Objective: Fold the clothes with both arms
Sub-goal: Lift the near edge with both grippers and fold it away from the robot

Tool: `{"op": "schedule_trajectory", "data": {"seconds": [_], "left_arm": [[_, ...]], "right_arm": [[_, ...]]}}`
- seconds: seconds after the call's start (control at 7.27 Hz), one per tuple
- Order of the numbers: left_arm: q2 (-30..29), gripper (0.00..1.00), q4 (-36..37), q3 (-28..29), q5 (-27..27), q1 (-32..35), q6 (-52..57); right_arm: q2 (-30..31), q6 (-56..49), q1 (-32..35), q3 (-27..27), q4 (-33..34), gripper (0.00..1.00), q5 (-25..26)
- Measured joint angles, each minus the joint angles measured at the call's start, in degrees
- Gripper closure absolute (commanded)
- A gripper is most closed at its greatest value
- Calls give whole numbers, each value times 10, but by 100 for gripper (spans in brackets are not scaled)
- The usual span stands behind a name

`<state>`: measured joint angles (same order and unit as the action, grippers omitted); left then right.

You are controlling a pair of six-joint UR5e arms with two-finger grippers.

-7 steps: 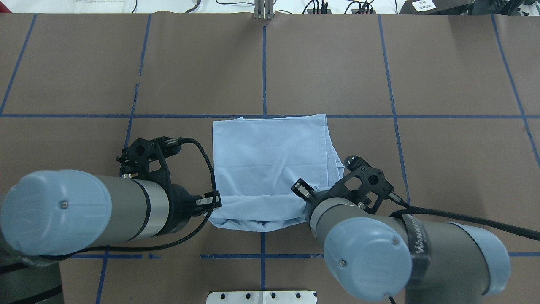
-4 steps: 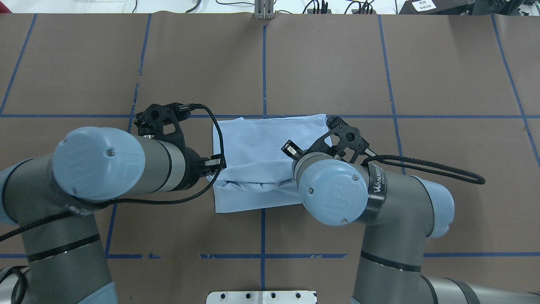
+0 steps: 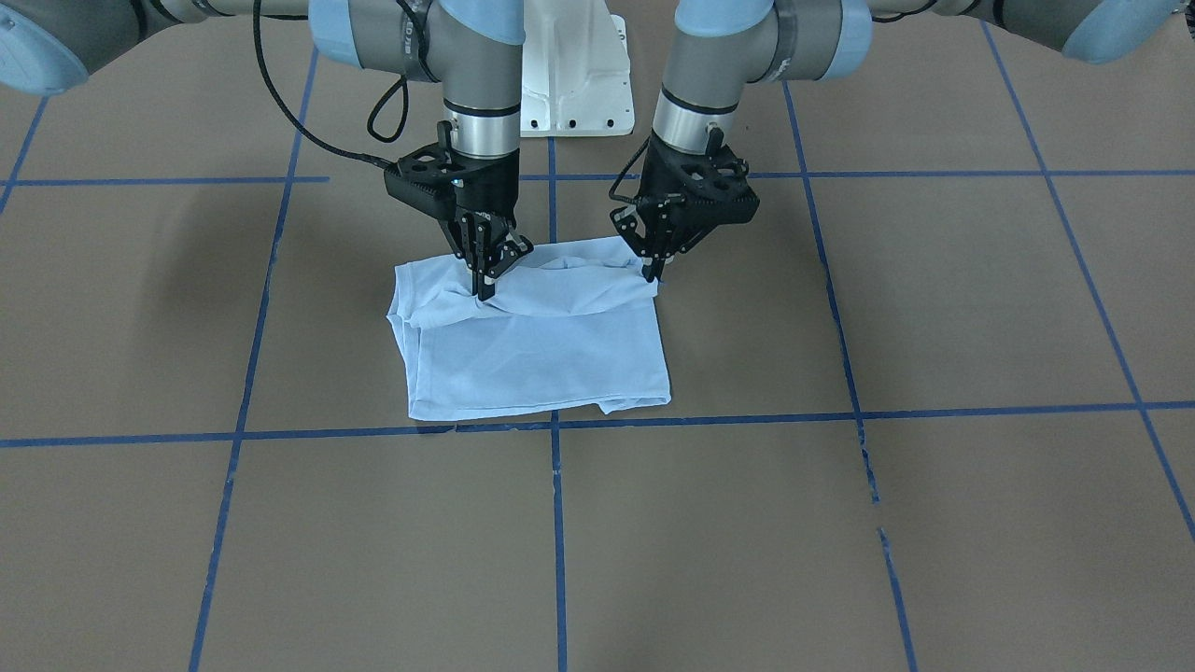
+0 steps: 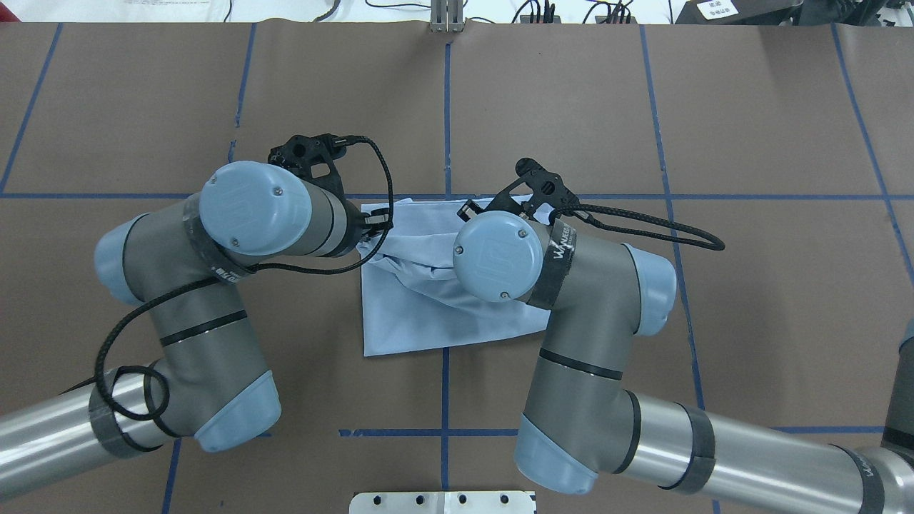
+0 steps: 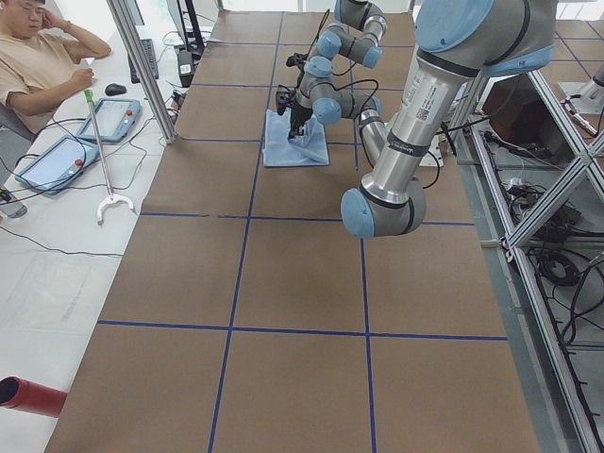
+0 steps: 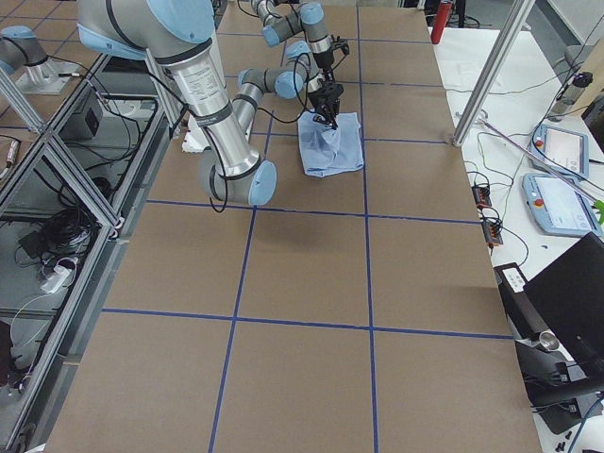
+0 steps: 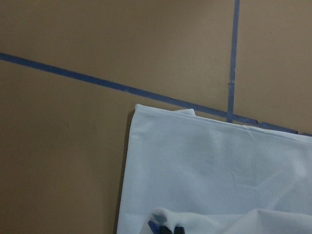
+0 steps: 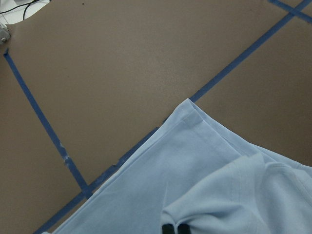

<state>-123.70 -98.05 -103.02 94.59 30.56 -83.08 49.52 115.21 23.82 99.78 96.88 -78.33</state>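
The light blue T-shirt (image 3: 541, 364) lies folded on the brown table, also seen from overhead (image 4: 428, 314). Its edge on the robot's side is lifted and doubled over the rest. My left gripper (image 3: 651, 271) is shut on one corner of that lifted edge. My right gripper (image 3: 487, 285) is shut on that edge well in from the other corner. In the left wrist view the fingertips (image 7: 165, 229) pinch fabric above the flat layer (image 7: 219, 165). The right wrist view shows the same grip (image 8: 175, 228). From overhead both grippers are mostly hidden under the wrists. The collar and print are hidden.
Blue tape lines (image 3: 551, 425) cross the brown table in a grid, one along the shirt's far edge. The white pedestal base (image 3: 574, 84) stands behind the arms. An operator (image 5: 42, 57) sits beside the table's far side. Cables (image 4: 535, 11) lie at the far edge.
Both arms have moved away from the robot across the shirt, carrying its near edge over the flat part. The fold line has shifted toward the far tape line.
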Motion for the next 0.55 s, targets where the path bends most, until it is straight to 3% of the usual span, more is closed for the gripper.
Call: {"op": "schedule_trajectory", "data": {"seconds": [0.28,0.55], "left_arm": [[-13,100,-63,82,-1,9,11],[-15,100,-95,120,-2,12,15]], "right_arm": [[-7,-6,10,-60,-58,100,-1],[-6,-20,21,-85,-84,100,-10]]}}
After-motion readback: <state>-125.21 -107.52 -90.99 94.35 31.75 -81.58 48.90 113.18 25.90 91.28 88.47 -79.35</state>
